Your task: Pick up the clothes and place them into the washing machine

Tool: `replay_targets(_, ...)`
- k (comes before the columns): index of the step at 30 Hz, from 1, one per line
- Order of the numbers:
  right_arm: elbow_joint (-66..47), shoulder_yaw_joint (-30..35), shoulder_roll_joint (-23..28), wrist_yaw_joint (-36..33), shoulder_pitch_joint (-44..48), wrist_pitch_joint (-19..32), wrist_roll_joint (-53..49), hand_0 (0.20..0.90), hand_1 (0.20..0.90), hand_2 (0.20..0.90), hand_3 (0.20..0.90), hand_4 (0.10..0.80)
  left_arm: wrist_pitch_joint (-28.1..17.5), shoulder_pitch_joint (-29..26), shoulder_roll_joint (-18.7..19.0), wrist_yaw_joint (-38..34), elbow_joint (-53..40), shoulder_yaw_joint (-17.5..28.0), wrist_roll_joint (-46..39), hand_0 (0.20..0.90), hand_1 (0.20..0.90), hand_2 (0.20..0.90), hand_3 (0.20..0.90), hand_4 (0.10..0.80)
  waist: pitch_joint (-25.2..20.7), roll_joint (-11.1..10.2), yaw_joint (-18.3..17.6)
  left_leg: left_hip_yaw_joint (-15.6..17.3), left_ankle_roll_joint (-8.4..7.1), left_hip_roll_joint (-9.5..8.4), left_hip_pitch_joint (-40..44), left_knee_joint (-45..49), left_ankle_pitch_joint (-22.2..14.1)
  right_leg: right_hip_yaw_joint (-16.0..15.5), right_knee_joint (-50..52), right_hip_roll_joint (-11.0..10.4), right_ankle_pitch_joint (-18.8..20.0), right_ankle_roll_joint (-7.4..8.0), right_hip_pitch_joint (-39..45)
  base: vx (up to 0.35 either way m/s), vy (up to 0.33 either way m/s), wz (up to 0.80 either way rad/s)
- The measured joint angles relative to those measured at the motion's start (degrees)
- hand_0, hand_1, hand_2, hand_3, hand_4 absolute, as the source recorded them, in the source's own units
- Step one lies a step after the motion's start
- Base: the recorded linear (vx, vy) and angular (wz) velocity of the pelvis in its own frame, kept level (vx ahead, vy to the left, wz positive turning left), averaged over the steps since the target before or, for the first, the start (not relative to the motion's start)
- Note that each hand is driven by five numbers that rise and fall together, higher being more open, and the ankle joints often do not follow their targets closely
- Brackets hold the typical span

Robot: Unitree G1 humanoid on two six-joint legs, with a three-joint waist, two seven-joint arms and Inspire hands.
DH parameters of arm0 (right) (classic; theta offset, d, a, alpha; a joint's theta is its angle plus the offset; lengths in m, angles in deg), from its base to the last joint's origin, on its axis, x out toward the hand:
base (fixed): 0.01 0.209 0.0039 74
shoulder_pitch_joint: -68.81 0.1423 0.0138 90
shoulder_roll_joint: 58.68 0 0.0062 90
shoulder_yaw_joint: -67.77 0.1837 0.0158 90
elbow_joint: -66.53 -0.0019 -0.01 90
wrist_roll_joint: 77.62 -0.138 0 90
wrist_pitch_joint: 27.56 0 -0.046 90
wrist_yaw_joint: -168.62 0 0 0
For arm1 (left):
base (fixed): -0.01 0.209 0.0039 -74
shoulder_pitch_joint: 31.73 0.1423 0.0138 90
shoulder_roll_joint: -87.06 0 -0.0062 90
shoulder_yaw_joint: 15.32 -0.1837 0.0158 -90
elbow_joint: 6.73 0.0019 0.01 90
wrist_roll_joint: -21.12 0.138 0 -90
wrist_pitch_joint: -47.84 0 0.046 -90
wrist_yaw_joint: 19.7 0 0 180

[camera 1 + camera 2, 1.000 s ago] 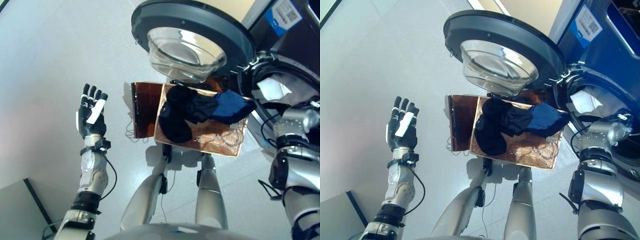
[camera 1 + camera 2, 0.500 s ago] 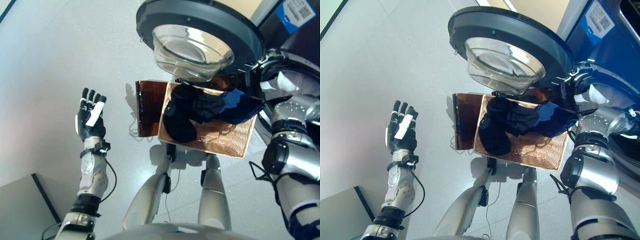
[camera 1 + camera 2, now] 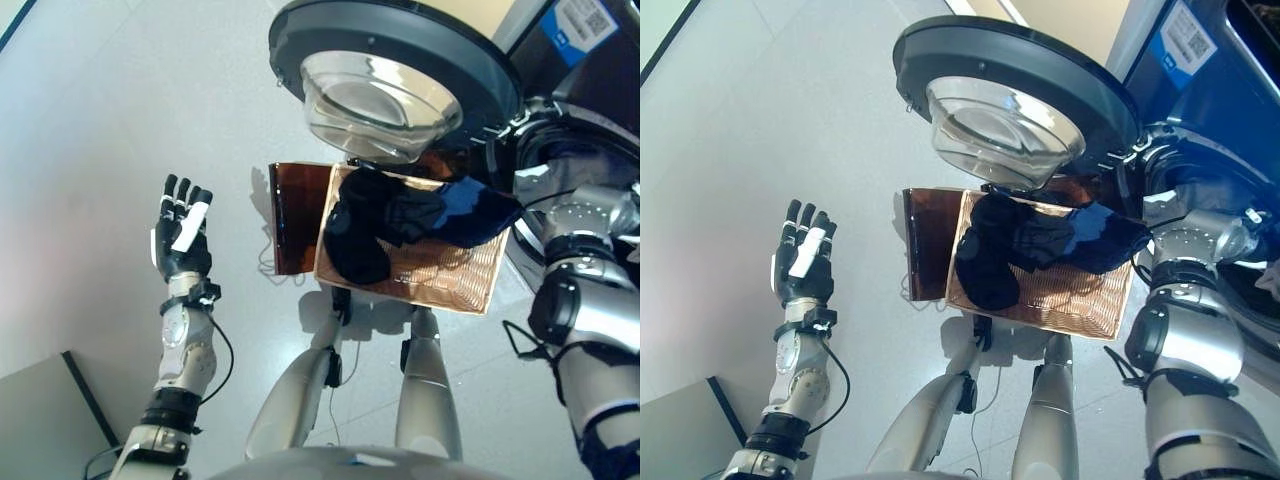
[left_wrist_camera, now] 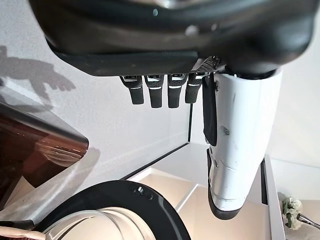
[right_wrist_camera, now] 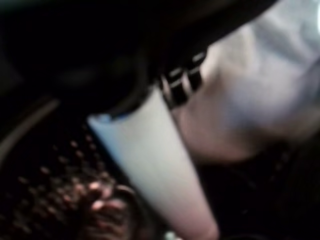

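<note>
The right hand (image 5: 150,150) has pushed deeper into the dark washing machine drum (image 3: 560,165) beside a pale garment (image 5: 260,85) — grip unreadable; left hand (image 3: 180,230) idles, fingers straight — dark clothes (image 3: 400,220) remain in the wicker basket (image 3: 450,285)

A dark grey washing machine door (image 3: 395,55) with a clear glass bowl sits at upper centre of the frame, beside the blue washing machine (image 3: 1200,90) at upper right. Below it, a tan woven basket (image 3: 440,275) holds black clothes (image 3: 365,225) and a navy blue garment (image 3: 470,212); a glossy brown stand under it sticks out at its left. The floor (image 3: 90,150) is pale grey. At lower left, the black left hand (image 3: 180,235) shows a white thumb cover. A pale white cloth (image 5: 260,95) shows inside the dark drum.
</note>
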Motion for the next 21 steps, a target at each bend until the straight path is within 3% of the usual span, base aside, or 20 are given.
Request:
replay_targets(3,3.6,-4.94,1.6,3.27,0.73,-6.3,5.13,0.9,0.9,0.9,0.9,0.8,0.52,0.11,0.62,1.41,-0.01,0.01,-0.01,0.9,0.9,0.9,0.9,0.8,0.0,-0.01,-0.56,0.79,0.04,0.21,0.04,-0.01,0.01,-0.07,0.2,0.09,0.06,-0.04,0.0,-0.01,-0.001,-0.01)
replay_targets(7,5.44,-6.48,2.15,5.62,1.35,-9.65,9.04,0.9,0.9,0.9,0.9,0.8,0.65,1.49,0.99,2.7,-0.02,0.04,-0.83,0.9,0.9,0.9,0.9,0.8,0.0,-0.01,-1.04,1.07,0.12,0.35,0.08,-0.02,0.03,-0.06,0.23,0.29,0.19,-0.06,-0.02,0.0,0.0,0.0)
replay_targets(14,4.47,-8.5,2.2,9.09,0.26,-10.65,10.24,0.9,0.9,0.9,0.9,0.8,0.66,2.6,1.02,3.72,-0.03,0.1,-1.87,0.9,0.9,0.9,0.9,0.8,0.01,-0.02,-1.2,1.25,0.23,0.71,0.06,-0.01,0.1,-0.06,0.22,0.69,0.43,-0.37,-0.07,-0.005,-0.001,-0.05)
replay_targets(18,-1.33,-15.72,2.1,10.38,-3.13,-11.25,21.66,0.9,0.9,0.9,0.9,0.8,0.65,2.63,1.02,3.76,-0.08,0.28,-1.83,0.9,0.9,0.9,0.9,0.8,0.02,-0.06,-1.36,1.39,0.27,1.19,0.05,-0.01,0.07,-0.08,0.22,1.06,0.46,-0.56,-0.12,-0.006,0.002,-0.04)
replay_targets(19,-7.67,-17.39,1.93,10.2,-6.14,-11.34,26.28,0.9,0.9,0.9,0.9,0.8,0.64,2.87,1.01,3.75,-0.41,0.62,-1.83,0.9,0.9,0.9,0.9,0.8,0.03,-0.1,-1.7,1.38,0.44,1.37,0.04,-0.01,-0.03,-0.14,0.23,1.14,0.42,-0.63,-0.11,0.0,0.0,0.0)
replay_targets(21,-10.93,-17.28,1.49,10.21,-8.29,-11.74,30.62,0.9,0.9,0.9,0.9,0.8,0.64,3.07,1.01,3.72,-0.44,1.2,-1.79,0.9,0.9,0.9,0.9,0.8,-0.01,-0.21,-2.47,1.42,0.49,1.4,0.04,-0.02,-0.06,-0.13,0.23,1.21,0.4,-0.66,-0.13,0.0,0.0,0.0)
